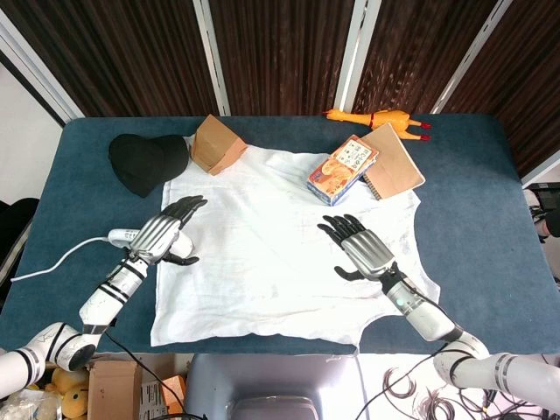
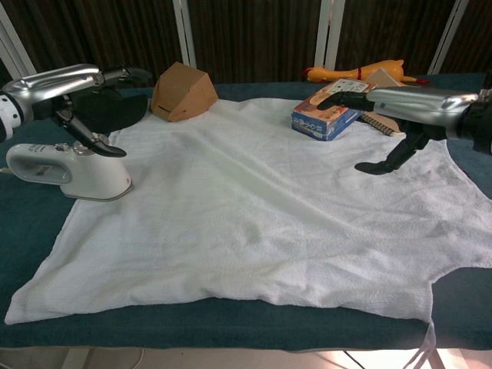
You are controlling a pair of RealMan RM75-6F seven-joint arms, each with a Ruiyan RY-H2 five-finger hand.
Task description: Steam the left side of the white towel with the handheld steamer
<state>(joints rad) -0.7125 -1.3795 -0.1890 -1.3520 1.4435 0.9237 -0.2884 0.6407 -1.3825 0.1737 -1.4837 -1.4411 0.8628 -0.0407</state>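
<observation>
A white towel lies spread flat over the middle of the blue table. The white handheld steamer stands on its flat base at the towel's left edge, mostly hidden under my left hand in the head view. My left hand hovers just above the steamer, fingers straight and apart, holding nothing. My right hand floats flat above the towel's right half, fingers stretched out and empty. In the chest view the left hand and right hand both hang above the cloth.
A black cap and a brown cardboard piece lie at the towel's far left corner. A snack box, a brown notebook and a rubber chicken sit at the far right. The steamer's white cord trails left.
</observation>
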